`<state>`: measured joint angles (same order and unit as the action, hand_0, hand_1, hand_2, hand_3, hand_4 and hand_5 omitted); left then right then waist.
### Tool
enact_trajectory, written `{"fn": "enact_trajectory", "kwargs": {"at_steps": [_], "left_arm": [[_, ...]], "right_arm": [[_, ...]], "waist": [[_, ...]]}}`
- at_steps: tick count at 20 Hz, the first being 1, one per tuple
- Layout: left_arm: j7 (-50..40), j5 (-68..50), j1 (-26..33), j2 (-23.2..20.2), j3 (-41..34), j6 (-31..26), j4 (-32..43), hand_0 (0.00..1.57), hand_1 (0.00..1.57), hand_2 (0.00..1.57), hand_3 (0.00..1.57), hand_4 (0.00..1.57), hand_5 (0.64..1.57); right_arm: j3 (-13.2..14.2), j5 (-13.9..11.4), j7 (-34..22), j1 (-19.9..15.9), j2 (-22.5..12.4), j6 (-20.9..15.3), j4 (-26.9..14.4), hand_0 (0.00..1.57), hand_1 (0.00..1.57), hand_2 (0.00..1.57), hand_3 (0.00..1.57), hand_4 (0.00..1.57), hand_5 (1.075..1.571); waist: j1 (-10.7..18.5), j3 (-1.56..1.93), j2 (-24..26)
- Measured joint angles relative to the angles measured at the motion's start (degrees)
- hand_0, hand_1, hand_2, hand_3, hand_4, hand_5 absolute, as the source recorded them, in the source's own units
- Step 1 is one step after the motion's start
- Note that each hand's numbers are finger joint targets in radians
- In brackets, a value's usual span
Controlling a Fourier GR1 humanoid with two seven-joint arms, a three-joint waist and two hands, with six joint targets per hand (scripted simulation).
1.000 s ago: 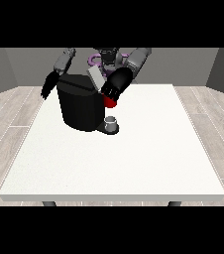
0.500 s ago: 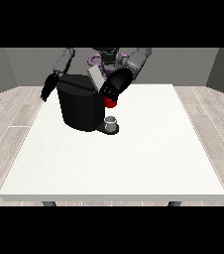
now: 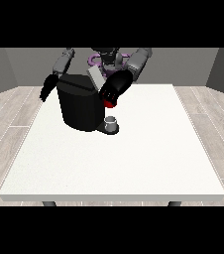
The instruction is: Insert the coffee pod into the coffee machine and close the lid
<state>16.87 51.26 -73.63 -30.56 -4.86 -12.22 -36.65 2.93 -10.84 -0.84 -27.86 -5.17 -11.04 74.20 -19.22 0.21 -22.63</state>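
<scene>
Black and bulky, the coffee machine (image 3: 80, 105) stands on the far left part of the white desk (image 3: 134, 158). A small grey cup (image 3: 112, 122) sits at its base, on the front. The hand at the view's right (image 3: 115, 87) is above the cup, beside the machine's top, with a red thing at the machine (image 3: 109, 103) just under it; whether its fingers are curled, I cannot tell. The hand at the view's left (image 3: 47, 90) hangs beside the machine, fingers straight. No writing can be read.

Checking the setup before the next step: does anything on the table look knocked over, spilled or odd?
Nothing stands out. The coffee machine stands upright on the table, a small grey thing sits upright at its base, and no spill shows. The hand at the view's right is at the machine's top.
</scene>
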Motion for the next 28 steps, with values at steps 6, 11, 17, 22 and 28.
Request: {"fn": "enact_trajectory", "kwargs": {"at_steps": [6, 11, 17, 22, 28], "left_arm": [[-0.9, 1.3, -1.0, 0.2, 0.4, 0.3, 0.1, 0.00, 0.00, 0.53, 0.44, 0.00, 1.571], [-0.7, 1.8, -0.5, 0.5, 0.3, 1.2, 0.8, 0.00, 0.00, 0.33, 0.23, 0.00, 1.571], [-2.6, 1.3, 2.4, 3.6, 0.6, -0.4, 0.0, 0.00, 0.00, 0.00, 0.05, 0.00, 1.571], [-3.0, -0.1, 7.8, 7.7, 1.0, -1.7, -1.1, 0.00, 0.00, 0.28, 0.00, 0.00, 1.571], [-0.5, -11.3, 15.4, 16.2, -6.9, -1.4, -2.0, 0.00, 0.00, 0.00, 0.00, 0.47, 1.571]], "right_arm": [[0.2, -0.9, 0.0, -0.9, 0.0, -1.1, -1.2, 0.00, 0.00, 0.00, 0.00, 0.12, 1.571], [-0.3, -1.0, -1.1, -0.7, 0.9, -1.4, -0.8, 0.00, 0.00, 0.00, 0.00, 0.15, 1.571], [3.0, 1.4, 1.0, 2.0, -0.5, -0.4, -5.2, 0.00, 0.00, 0.00, 0.00, 0.00, 1.571], [3.9, 2.2, 2.7, 6.2, -0.2, -0.2, -8.2, 0.00, 0.00, 0.00, 0.00, 0.00, 1.571], [5.1, 3.1, 4.5, 12.1, -0.1, -0.1, -10.1, 0.00, 0.00, 0.00, 0.00, 0.00, 1.571]], "waist": [[0.7, -0.08, 0.0], [0.9, -0.08, 0.9], [5.0, -0.13, 5.9], [9.0, -0.18, 12.0], [14.5, -0.27, 19.8]]}}
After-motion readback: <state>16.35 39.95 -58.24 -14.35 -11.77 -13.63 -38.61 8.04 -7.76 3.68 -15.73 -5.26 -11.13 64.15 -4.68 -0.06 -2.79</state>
